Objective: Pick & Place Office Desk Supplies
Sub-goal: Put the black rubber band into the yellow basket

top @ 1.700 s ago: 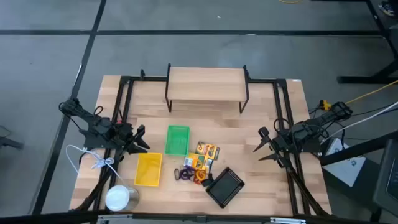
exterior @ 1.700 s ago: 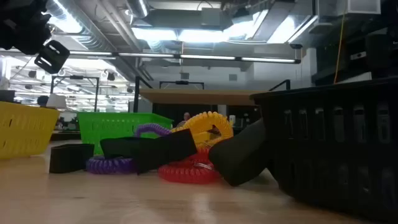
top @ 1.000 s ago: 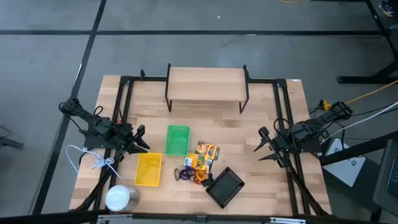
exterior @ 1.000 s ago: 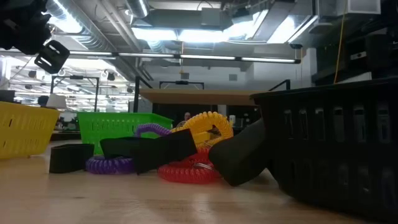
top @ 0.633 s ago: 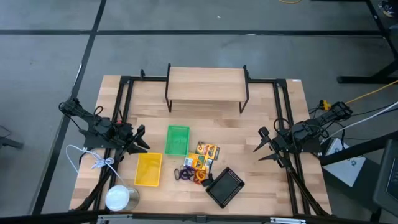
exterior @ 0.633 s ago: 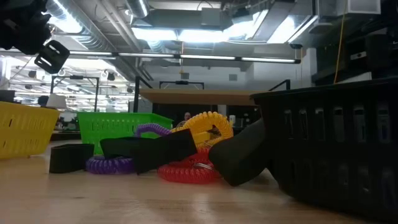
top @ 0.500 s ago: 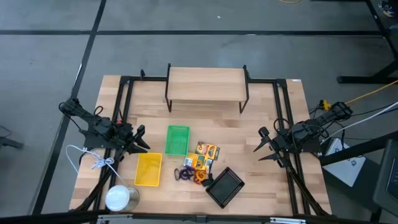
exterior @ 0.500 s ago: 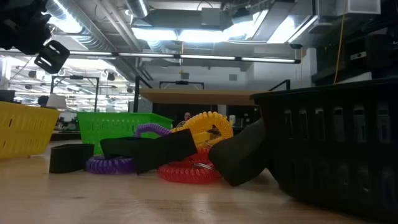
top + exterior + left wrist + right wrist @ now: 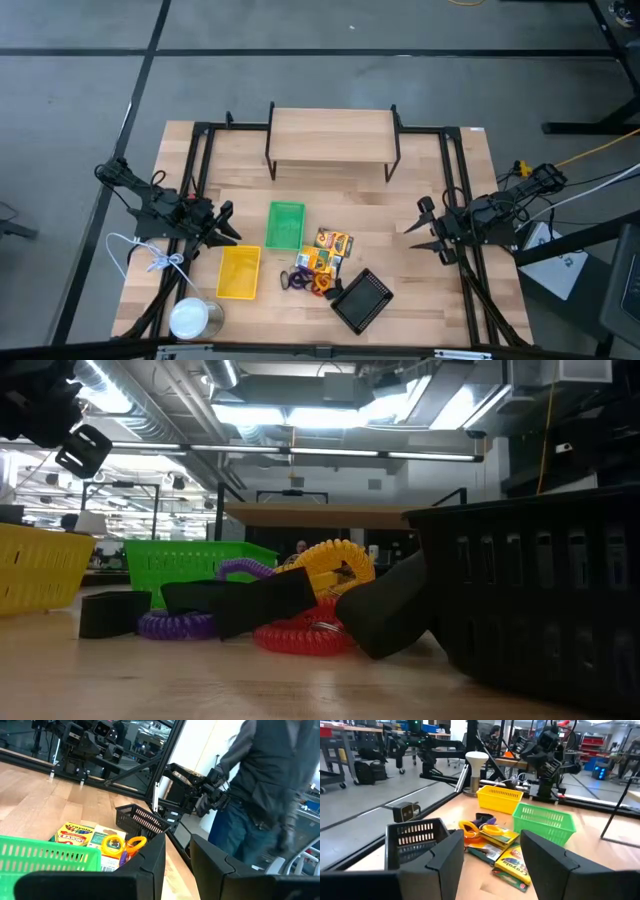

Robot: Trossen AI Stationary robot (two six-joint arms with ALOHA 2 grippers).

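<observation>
Lying beside green tray: crayon boxes; both arms' fingers parted, empty.

We count three trays: one green tray (image 9: 285,224), one yellow tray (image 9: 239,272) and one black mesh tray (image 9: 361,299). We see two printed boxes (image 9: 333,241) between the green and black trays, one purple loop (image 9: 180,625), one orange loop (image 9: 305,634), and at least two black clips (image 9: 112,611). One white can (image 9: 190,318) stands near left.
</observation>
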